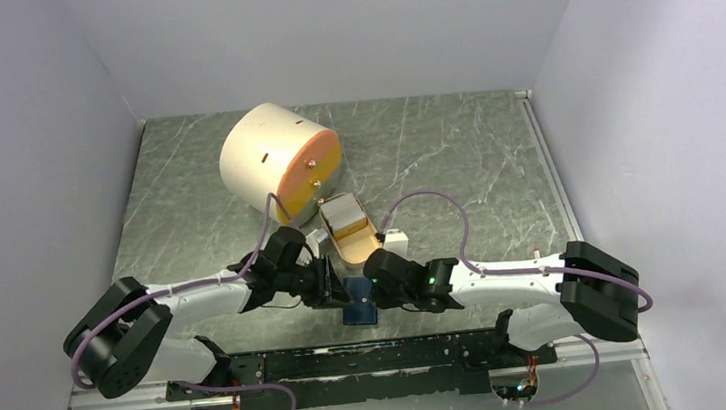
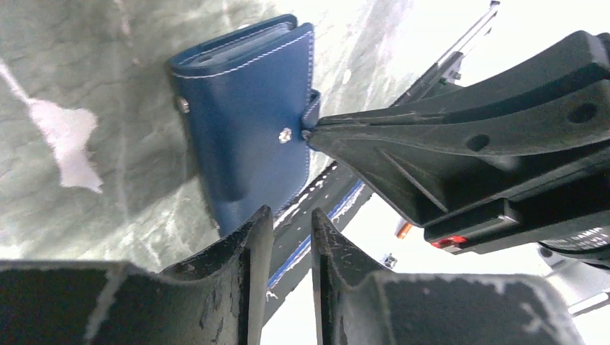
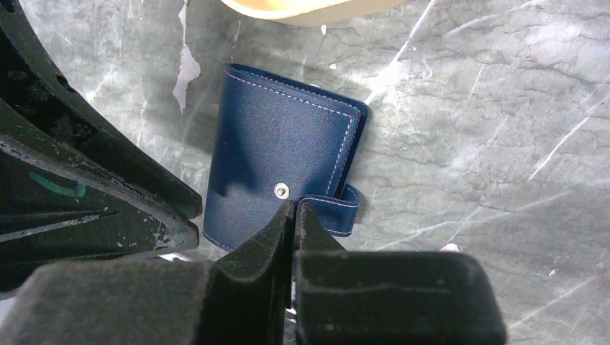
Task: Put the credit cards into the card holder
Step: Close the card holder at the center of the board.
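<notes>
1. At the left of the marble table (image 1: 435, 158) stands the cream cylinder (image 1: 274, 158) w/ its orange face. It sits well behind the work and has no part in this step.
2. Next comes our left gripper (image 2: 290, 215), low over the table and just beside the card holder (image 3: 280, 151). Its fingers are a narrow gap apart w/ nothing between them.
3. In the centre, the card holder lies flat near the table's front edge, between the two grippers. It's folded closed, dark blue outside up. The snap stud (image 3: 281, 190) is bare, so the closing tab (image 3: 331, 210) is off it.
4. Just behind the holder is the tan dish (image 1: 358, 246). The credit cards (image 1: 341, 210) sit stacked in its far end, and none are in the holder yet.
5. On the right, our right gripper (image 3: 295, 208) has its fingers pressed together at the tab's free end. It looks to us like a pinch on the tab, though the contact itself is hidden.
6. We judge the step in hand to be opening the holder: the tab is freed but the cover isn't lifted yet. That puts the task early, since no card work has begun.
7. Next move, as we see it: the right gripper lets the tab go, so the cover can then be swung up and over. After that, one arm can go to the dish for a card.
</notes>
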{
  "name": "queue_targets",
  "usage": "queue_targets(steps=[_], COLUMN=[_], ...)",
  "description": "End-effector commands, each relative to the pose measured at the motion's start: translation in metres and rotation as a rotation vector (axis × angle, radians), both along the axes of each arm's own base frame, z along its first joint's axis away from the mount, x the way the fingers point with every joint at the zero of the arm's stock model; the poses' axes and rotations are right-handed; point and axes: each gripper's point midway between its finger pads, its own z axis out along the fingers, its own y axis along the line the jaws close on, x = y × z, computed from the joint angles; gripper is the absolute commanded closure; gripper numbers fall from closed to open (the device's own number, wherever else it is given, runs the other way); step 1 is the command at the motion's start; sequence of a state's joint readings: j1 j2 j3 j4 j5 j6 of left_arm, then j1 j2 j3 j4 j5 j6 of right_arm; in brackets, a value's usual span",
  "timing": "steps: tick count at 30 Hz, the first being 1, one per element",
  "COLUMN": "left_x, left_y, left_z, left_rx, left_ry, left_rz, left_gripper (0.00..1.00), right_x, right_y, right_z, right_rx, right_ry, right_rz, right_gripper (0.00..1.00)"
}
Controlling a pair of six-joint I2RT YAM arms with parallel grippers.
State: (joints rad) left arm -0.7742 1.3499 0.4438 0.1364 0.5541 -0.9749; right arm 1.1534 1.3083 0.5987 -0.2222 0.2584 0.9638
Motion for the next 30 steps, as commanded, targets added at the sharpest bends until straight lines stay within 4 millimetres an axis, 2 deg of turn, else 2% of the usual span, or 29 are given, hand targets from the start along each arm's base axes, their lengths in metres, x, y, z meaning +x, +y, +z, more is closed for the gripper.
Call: queue_targets(steps=[1, 6, 12, 17, 24, 30], left_x=[0.002, 0.005, 0.003, 0.002, 0.001, 0.0], left_y=[0.017, 0.019, 0.016, 0.015, 0.013, 0.011], left_z=[-0.017, -0.022, -0.025, -0.027, -0.023, -0.024], left_rx=[0.111, 0.137, 0.114, 0.117, 0.092, 0.089], left_ry=[-0.025, -0.046, -0.045, -0.034, -0.034, -0.021], left_rz=[0.034, 0.032, 0.017, 0.007, 0.004, -0.005], left_gripper=[0.68, 0.7, 0.71, 0.71, 0.72, 0.72], right_x=[0.001, 0.001, -0.001, 0.002, 0.002, 0.003], right_y=[-0.004, -0.004, -0.001, -0.001, -0.002, 0.001], right_z=[-0.002, -0.003, 0.005, 0.015, 0.021, 0.026], right_rx=[-0.036, -0.048, -0.007, 0.009, 0.015, 0.019], right_ry=[-0.003, 0.006, 0.005, -0.01, -0.018, -0.029], right_rz=[-0.001, -0.007, -0.006, -0.017, -0.015, -0.009], right_gripper=[0.95, 0.83, 0.81, 0.75, 0.82, 0.97])
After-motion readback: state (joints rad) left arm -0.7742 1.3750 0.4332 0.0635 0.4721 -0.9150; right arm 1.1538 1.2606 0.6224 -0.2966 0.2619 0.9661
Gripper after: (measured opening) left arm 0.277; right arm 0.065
